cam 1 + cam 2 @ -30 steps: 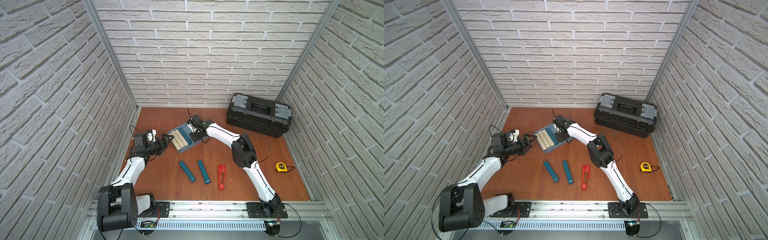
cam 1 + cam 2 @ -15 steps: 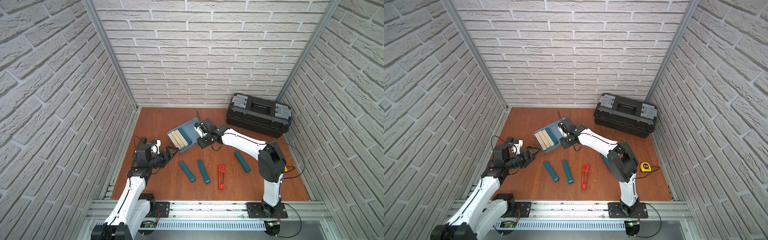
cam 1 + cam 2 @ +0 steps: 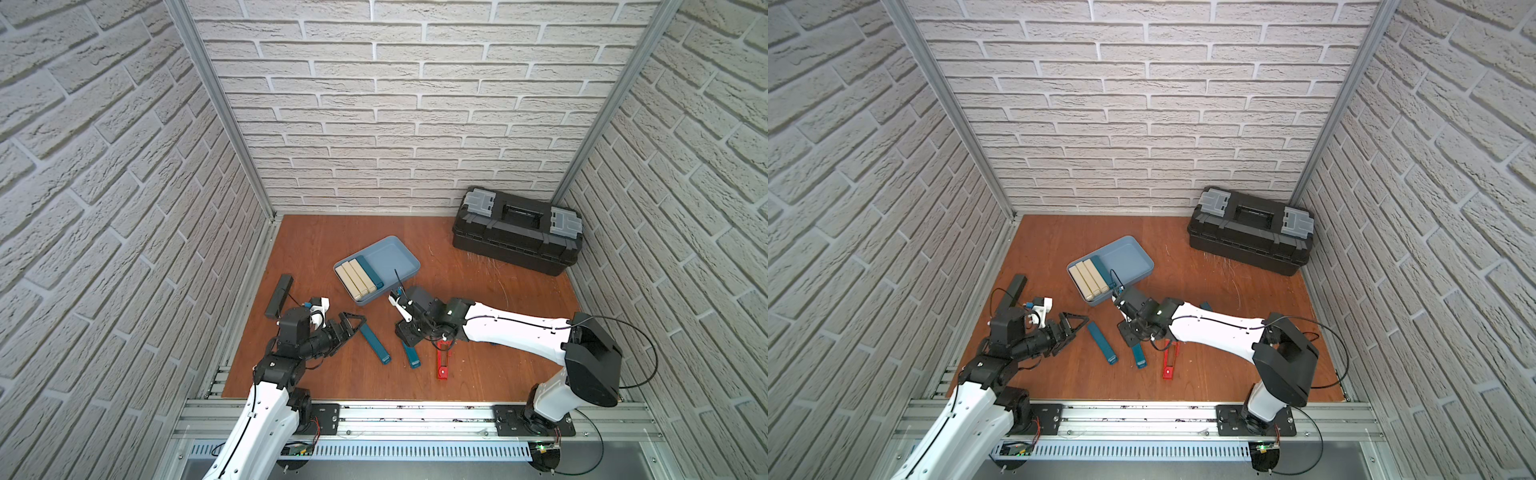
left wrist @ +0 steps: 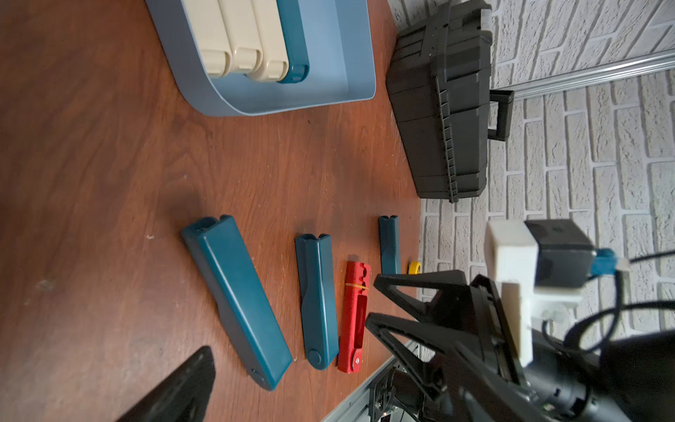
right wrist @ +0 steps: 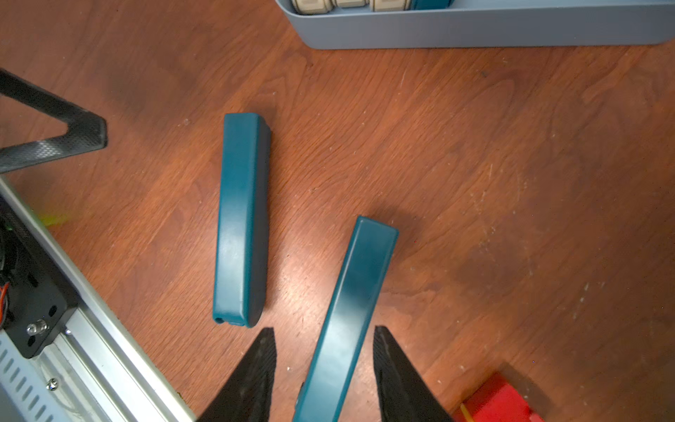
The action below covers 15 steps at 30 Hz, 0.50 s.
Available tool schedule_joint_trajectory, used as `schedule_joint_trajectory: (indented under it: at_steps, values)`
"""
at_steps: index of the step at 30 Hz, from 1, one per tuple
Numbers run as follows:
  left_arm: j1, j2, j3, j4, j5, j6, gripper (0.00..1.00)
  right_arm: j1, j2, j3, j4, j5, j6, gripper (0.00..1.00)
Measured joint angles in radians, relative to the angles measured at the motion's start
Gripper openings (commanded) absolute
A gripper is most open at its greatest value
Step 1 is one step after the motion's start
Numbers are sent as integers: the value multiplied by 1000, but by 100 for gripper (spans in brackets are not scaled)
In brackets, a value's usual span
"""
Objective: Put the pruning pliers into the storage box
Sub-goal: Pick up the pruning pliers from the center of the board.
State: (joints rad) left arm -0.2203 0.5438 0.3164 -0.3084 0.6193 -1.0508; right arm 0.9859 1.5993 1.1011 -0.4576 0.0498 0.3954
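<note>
There's the teal pliers (image 5: 350, 292), flat on the table (image 3: 332, 249) near the storage box (image 3: 399, 257), and the right gripper (image 5: 324, 328) is still above it, fingers part open (no pinch). In the box: 3 beige pliers (image 3: 353, 278) and 1 teal one (image 3: 371, 272). Another teal bar (image 3: 375, 344) lies just beside the left gripper (image 3: 353, 323), whose jaws are wide apart and hold nothing. The red pliers (image 3: 442, 363) lie close by.

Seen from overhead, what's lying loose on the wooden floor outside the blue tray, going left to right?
Dark grey rectangular bar → teal plastic bar → second teal plastic bar → thin red slotted bar → big black plastic toolbox with grey latches.
</note>
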Motion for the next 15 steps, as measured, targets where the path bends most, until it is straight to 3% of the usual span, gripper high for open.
schedule_joint_trajectory:
  at_steps: [7, 15]
  values:
    - [-89, -57, -43, -13, -71, -45, 98, 104, -5, -30, 51, 29, 57, 47]
    - [-157, -52, -64, -11, -133, -72, 98, 143, 43, -30, 95, 44, 73, 47]
